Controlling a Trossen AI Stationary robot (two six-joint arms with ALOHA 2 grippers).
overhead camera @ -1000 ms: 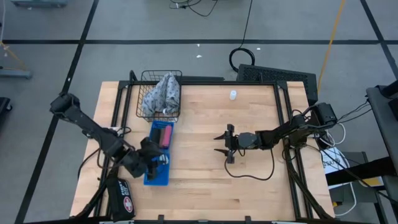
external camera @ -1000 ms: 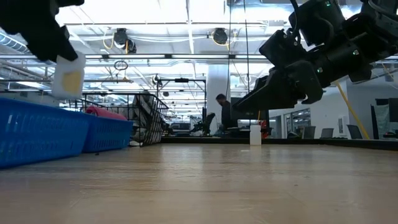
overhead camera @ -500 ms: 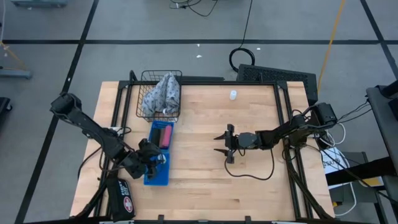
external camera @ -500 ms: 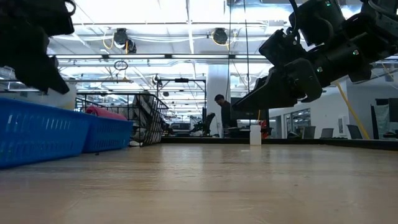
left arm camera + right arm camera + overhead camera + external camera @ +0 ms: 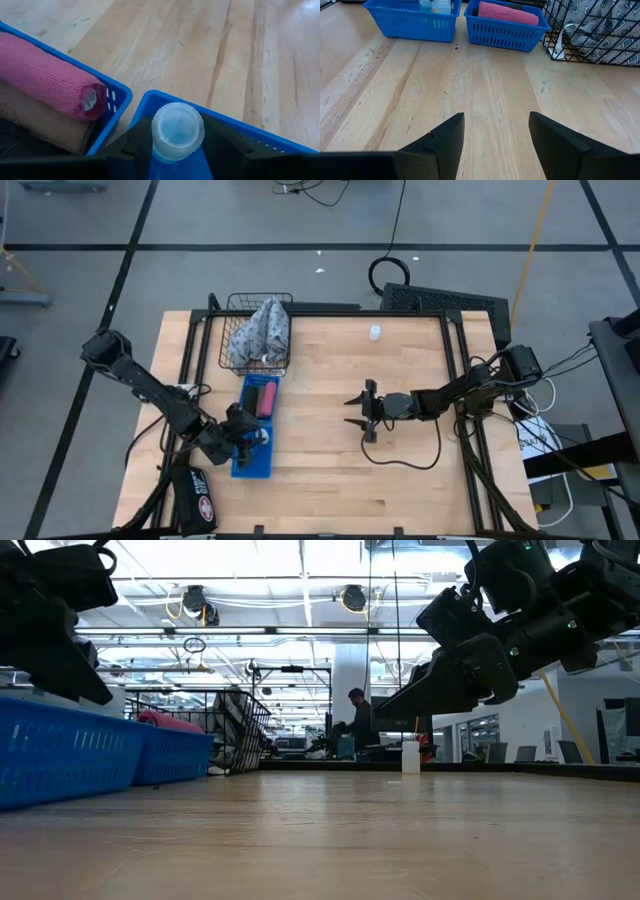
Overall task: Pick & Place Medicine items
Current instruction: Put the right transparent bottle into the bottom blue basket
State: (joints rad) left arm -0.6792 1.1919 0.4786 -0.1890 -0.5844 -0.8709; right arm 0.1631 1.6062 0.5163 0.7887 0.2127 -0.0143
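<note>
- Your left gripper (image 5: 172, 150) holds a small white bottle (image 5: 177, 131) between narrow fingers, inside the near blue tray (image 5: 165, 97).
- Judge it light, rigid and smooth-walled; the ribbed cap gives better purchase.
- Another white bottle (image 5: 374, 333) stands far across the desk (image 5: 400, 480).
- Your right gripper (image 5: 352, 411) hovers mid-desk, fingers wide and empty.

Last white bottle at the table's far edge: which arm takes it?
Right. The right gripper hangs open mid-table, nearer the white bottle. The left gripper is over the blue tray, a bottle between its fingers.
</note>
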